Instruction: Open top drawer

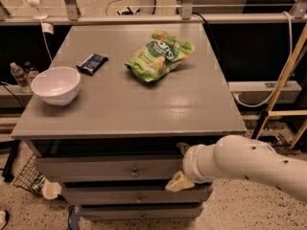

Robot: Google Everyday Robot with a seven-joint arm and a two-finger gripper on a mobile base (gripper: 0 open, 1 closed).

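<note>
The top drawer is a wide grey front just under the grey tabletop, with a small metal knob at its centre. It sits flush with the cabinet. My gripper comes in from the right on a thick white arm. It is in front of the right end of the top drawer, to the right of the knob and apart from it. Its cream fingertips are spread one above the other and hold nothing.
On the tabletop lie a white bowl, a dark snack bar and a green chip bag. Two slimmer drawer fronts sit below. A wire basket is on the floor at left, and wooden poles lean at right.
</note>
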